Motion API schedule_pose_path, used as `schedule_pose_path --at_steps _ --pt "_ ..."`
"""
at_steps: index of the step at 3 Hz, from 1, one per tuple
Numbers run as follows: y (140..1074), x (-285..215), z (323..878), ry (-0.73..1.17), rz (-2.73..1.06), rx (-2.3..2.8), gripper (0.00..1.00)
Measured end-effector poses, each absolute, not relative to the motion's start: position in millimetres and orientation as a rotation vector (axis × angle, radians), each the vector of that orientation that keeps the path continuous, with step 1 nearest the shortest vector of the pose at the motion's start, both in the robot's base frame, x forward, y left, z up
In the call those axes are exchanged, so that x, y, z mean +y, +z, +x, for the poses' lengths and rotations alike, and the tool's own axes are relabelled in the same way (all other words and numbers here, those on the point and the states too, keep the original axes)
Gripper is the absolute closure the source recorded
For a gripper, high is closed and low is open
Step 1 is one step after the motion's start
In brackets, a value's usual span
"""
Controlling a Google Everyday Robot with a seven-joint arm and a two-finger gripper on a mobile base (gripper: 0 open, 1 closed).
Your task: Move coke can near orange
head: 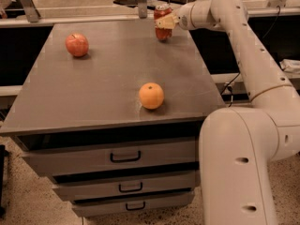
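**Gripper clamped on the coke can at the table's far edge**

We see the gripper [163, 22] at the far right of the grey table [93, 93], reached in from the right on the pale arm [243, 46]. Its cream fingers [168, 22] are closed around the middle of the coke can [162, 33], so they stand only as far apart as the can is wide. The can is upright between them, its silver top showing above the fingers and its red lower body below them. We cannot tell whether its base touches the tabletop or hangs just above it.

From the fingers, the orange [151, 95] lies well apart towards the near edge of the table, almost straight in front of the can. The apple [77, 44] sits well off to the fingers' left, a little nearer the camera than the can. Below the tabletop we see a stack of closed drawers [112, 156] with dark handles.
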State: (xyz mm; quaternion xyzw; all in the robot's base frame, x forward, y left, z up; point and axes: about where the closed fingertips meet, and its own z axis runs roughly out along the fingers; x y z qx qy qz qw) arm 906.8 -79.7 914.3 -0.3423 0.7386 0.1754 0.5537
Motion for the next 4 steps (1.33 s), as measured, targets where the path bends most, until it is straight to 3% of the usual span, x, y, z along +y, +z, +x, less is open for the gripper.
schedule_pose_path --at_steps 1,2,4 --pt "938.9 -74.0 869.4 0.463 -0.928 1.686 1.0" --pt "938.8 -73.9 869.4 0.464 -0.928 1.686 1.0" --pt "939.2 -87.2 815.9 0.528 -0.992 1.707 1.0"
